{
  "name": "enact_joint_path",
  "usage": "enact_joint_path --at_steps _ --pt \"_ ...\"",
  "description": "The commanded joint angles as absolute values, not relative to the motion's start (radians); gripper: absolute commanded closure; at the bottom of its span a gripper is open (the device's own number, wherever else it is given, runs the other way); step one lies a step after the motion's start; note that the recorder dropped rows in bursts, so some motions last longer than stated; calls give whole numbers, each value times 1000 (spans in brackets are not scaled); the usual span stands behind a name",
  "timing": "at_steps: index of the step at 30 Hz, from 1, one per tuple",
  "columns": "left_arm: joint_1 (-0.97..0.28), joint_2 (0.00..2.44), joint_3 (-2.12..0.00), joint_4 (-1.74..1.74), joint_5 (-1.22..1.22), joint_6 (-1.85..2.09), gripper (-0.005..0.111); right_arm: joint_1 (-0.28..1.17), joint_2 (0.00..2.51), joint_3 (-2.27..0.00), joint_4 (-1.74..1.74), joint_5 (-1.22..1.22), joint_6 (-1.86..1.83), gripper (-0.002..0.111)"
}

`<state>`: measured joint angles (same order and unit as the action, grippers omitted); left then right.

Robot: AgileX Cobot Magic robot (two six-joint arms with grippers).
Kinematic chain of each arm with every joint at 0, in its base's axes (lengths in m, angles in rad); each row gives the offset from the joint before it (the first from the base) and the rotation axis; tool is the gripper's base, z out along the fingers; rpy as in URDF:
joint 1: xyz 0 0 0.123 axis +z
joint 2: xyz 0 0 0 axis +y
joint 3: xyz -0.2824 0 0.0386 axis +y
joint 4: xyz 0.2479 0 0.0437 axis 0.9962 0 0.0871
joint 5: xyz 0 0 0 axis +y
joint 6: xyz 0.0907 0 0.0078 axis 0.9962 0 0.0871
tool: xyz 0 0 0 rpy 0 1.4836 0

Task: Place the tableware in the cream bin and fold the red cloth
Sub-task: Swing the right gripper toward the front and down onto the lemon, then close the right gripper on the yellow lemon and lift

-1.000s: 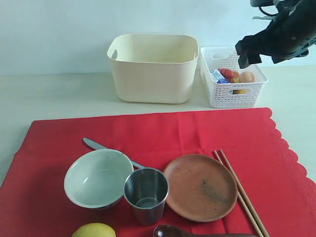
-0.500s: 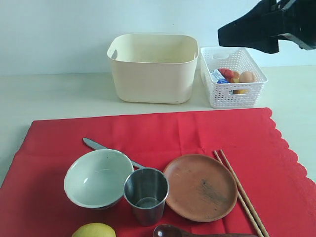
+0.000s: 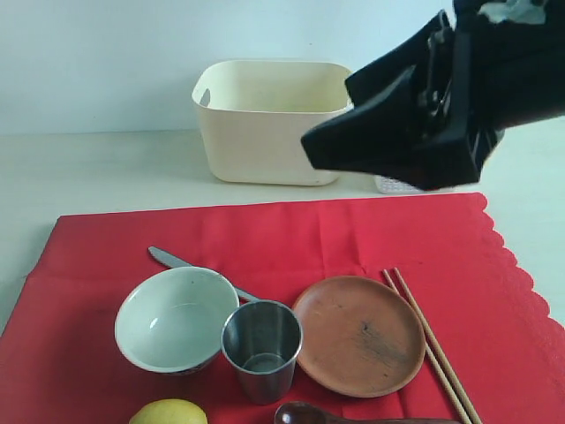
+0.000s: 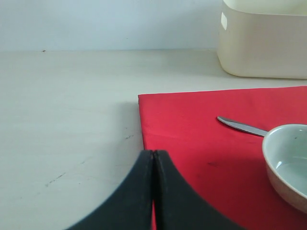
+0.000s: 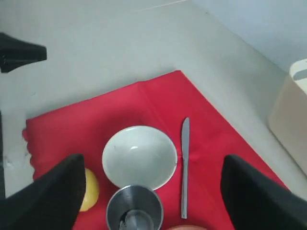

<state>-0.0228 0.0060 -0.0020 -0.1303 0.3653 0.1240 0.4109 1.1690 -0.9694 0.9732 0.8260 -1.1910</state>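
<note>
On the red cloth (image 3: pixel 291 234) sit a pale bowl (image 3: pixel 172 316), a steel cup (image 3: pixel 261 346), a brown plate (image 3: pixel 358 334), chopsticks (image 3: pixel 433 340), a knife (image 3: pixel 177 261) and a dark spoon (image 3: pixel 305 413). The cream bin (image 3: pixel 265 132) stands empty behind the cloth. My right gripper (image 3: pixel 328 115) hangs high over the cloth, open and holding nothing. Its wrist view looks down on the bowl (image 5: pixel 139 155), cup (image 5: pixel 134 211) and knife (image 5: pixel 184 167). My left gripper (image 4: pixel 153 153) is shut and empty, low at the cloth's (image 4: pixel 216 124) left edge, out of the exterior view.
A lemon (image 3: pixel 168 412) lies at the cloth's front edge by the bowl. The white lattice basket (image 3: pixel 388 185) is almost wholly hidden behind the right arm. Bare pale table (image 3: pixel 97 177) surrounds the cloth to the left and behind it.
The right arm has swung from above the white basket up and leftwards, towards the camera. It now looms large and covers the basket. Nothing on the cloth has moved.
</note>
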Motion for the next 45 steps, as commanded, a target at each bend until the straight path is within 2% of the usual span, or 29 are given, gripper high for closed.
enact_joint_path --at_steps 1,13,22,28,40,45 --pt "-30 0 0 -134 356 122 107 519 1165 -962 865 808 -1131 34" --pt "-30 0 0 -134 356 122 107 826 1296 -962 548 708 -883 34" --pt "-30 0 0 -134 356 122 107 1061 1479 -962 121 556 -566 34" --pt "-30 0 0 -134 356 122 107 1202 1605 -965 97 474 -506 34" --pt "-30 0 0 -134 356 122 107 1221 1859 -1096 80 482 -173 34" --pt "-30 0 0 -134 356 122 107 1221 1863 -1115 -139 492 62 37"
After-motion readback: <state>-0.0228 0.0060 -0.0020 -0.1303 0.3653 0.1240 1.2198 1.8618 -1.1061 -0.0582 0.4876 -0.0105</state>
